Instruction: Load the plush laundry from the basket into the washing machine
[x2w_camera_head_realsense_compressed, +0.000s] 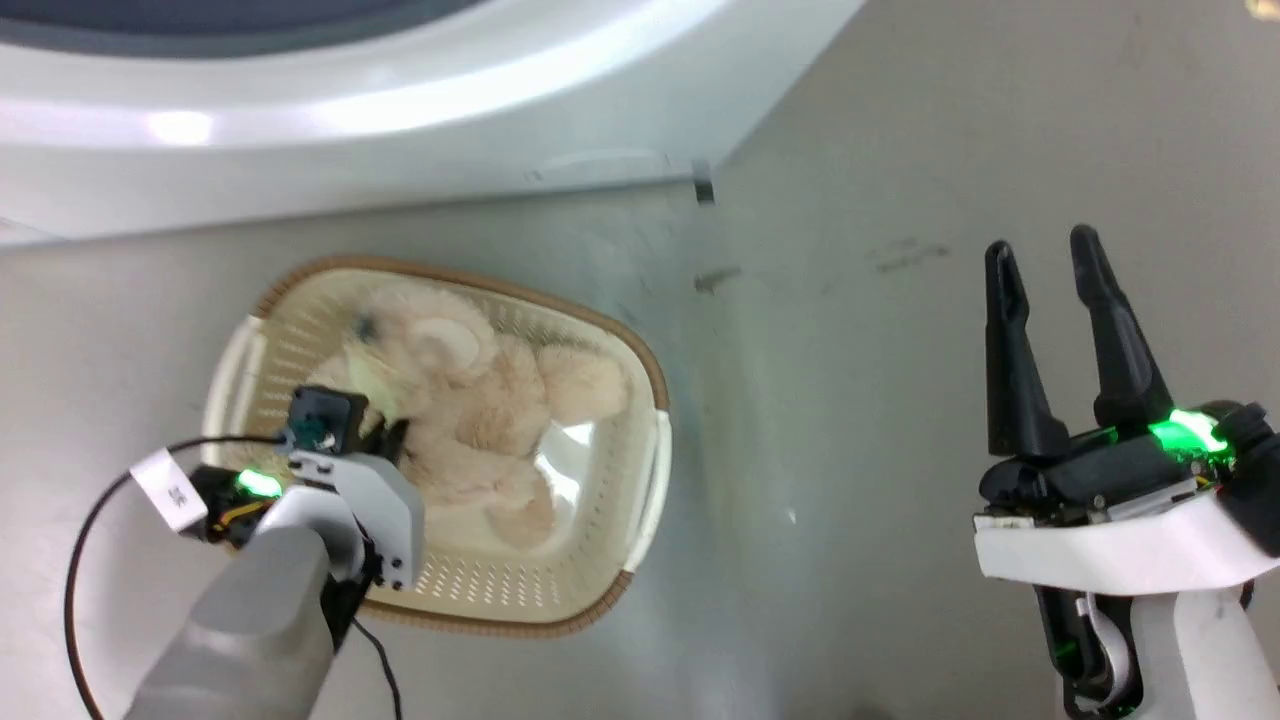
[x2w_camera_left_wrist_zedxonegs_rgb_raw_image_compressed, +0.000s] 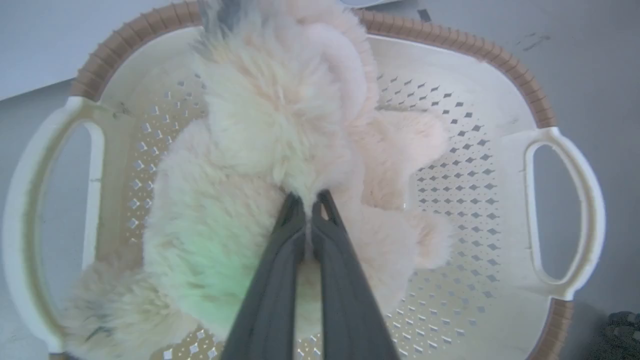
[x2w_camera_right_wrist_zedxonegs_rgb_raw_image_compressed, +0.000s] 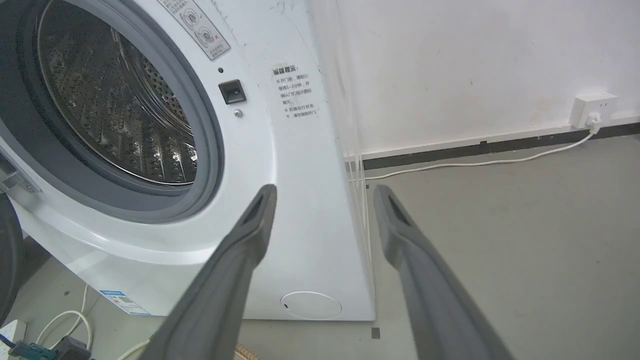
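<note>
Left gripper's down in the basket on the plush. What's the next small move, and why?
Probably raise the left gripper straight up a little: it looks shut on fur of the plush laundry, which lies inside the basket.

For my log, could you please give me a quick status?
Left tool shut on plush laundry, in basket. Right tool open, empty. Washing machine port open, nothing in the way.

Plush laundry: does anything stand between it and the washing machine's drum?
Nothing visible does. The port of the washing machine stands open, no door across the drum; the plush laundry lies in the basket, pinched by the left gripper.
</note>
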